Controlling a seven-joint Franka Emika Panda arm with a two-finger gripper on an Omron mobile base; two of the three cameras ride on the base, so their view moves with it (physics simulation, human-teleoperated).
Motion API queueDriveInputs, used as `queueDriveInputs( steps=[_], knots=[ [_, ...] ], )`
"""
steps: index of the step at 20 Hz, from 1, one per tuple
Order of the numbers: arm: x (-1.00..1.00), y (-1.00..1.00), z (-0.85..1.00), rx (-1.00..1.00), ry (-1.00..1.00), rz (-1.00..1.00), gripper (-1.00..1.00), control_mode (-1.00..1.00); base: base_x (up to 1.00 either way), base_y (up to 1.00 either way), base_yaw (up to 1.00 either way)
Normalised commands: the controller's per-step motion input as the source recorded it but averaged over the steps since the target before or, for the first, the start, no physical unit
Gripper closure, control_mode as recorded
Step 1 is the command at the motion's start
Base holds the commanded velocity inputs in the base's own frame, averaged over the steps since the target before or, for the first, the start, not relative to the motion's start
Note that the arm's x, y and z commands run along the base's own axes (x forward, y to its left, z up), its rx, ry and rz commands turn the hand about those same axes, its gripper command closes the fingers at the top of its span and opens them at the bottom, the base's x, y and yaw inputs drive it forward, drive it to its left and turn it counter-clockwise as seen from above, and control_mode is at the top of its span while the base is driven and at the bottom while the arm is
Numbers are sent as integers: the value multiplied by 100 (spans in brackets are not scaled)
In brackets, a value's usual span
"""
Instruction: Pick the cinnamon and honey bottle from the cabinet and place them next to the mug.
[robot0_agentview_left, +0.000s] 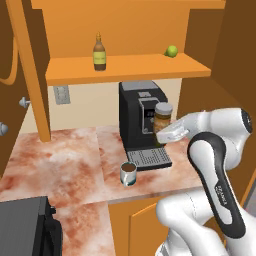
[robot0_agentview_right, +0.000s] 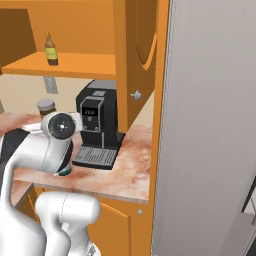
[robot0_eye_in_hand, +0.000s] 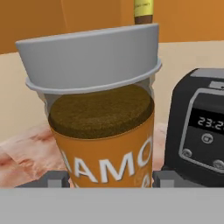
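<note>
My gripper (robot0_agentview_left: 162, 132) is shut on the cinnamon (robot0_agentview_left: 163, 116), a brown jar with a tan label and grey lid, held upright above the counter in front of the coffee machine. In the hand view the cinnamon (robot0_eye_in_hand: 105, 131) sits between the two fingertips (robot0_eye_in_hand: 54, 178). Its lid (robot0_agentview_right: 46, 105) peeks over my arm in the right base view. The honey bottle (robot0_agentview_left: 99, 52) stands on the cabinet shelf (robot0_agentview_left: 135, 67), up and to the left of the gripper. Down on the counter, lower left of the jar, stands the mug (robot0_agentview_left: 128, 173).
A black coffee machine (robot0_agentview_left: 140, 117) stands just behind the held jar, its drip tray beside the mug. A green lime (robot0_agentview_left: 171, 51) lies at the shelf's right end. The cabinet door (robot0_agentview_right: 142, 55) hangs open on the right. A dark appliance (robot0_agentview_left: 25, 230) occupies the near left.
</note>
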Motion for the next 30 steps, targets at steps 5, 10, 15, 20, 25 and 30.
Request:
queueDriveInputs(
  steps=[5,10,15,20,25,30],
  knots=[
    [12,0,-45,0,0,21,100,-100,0,0,0],
    [14,0,-31,0,0,31,100,-100,0,0,0],
    [0,0,-46,0,-2,14,100,-100,0,0,0],
    [0,0,-58,0,0,8,100,-100,0,0,0],
    [1,0,-57,0,0,8,100,-100,0,0,0],
    [4,0,-51,0,0,8,100,-100,0,0,0]
  ],
)
